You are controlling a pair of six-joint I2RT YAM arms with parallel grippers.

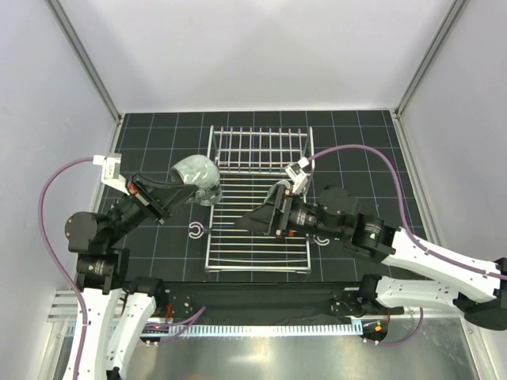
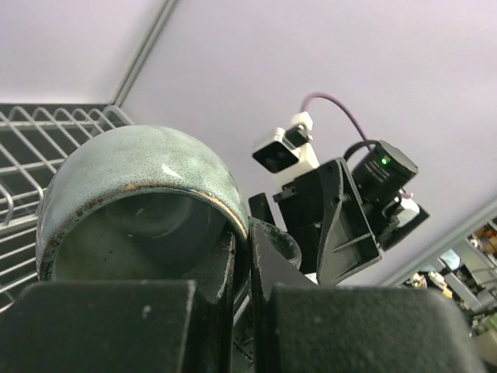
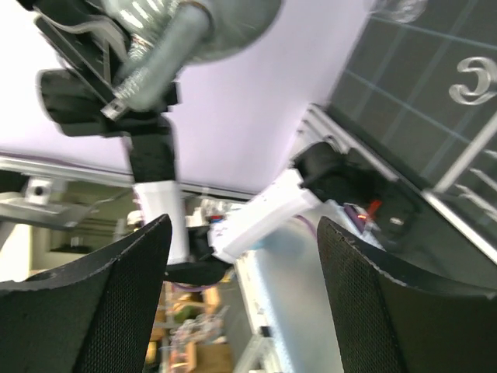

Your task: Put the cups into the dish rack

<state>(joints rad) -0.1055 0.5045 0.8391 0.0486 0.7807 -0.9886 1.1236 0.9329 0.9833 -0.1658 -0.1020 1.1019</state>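
My left gripper [image 1: 185, 191] is shut on the rim of the pale grey-green round mug [image 1: 196, 175] and holds it in the air on its side over the left edge of the dish rack [image 1: 253, 255]. In the left wrist view the fingers [image 2: 268, 264] pinch the mug's wall [image 2: 140, 167] next to its handle. My right gripper [image 1: 242, 225] is open and empty above the rack's flat base, pointing left toward the mug. The right wrist view shows its jaws wide apart [image 3: 245, 295] and the mug [image 3: 221, 19] at the top. A small clear glass [image 1: 209, 195] seems to stand under the mug.
Two small white C-shaped hooks lie on the black gridded mat, one left of the rack [image 1: 196, 230] and one right of it [image 1: 323, 238]. The rack's upright barred section [image 1: 261, 147] stands at its far end. White walls close in the mat on three sides.
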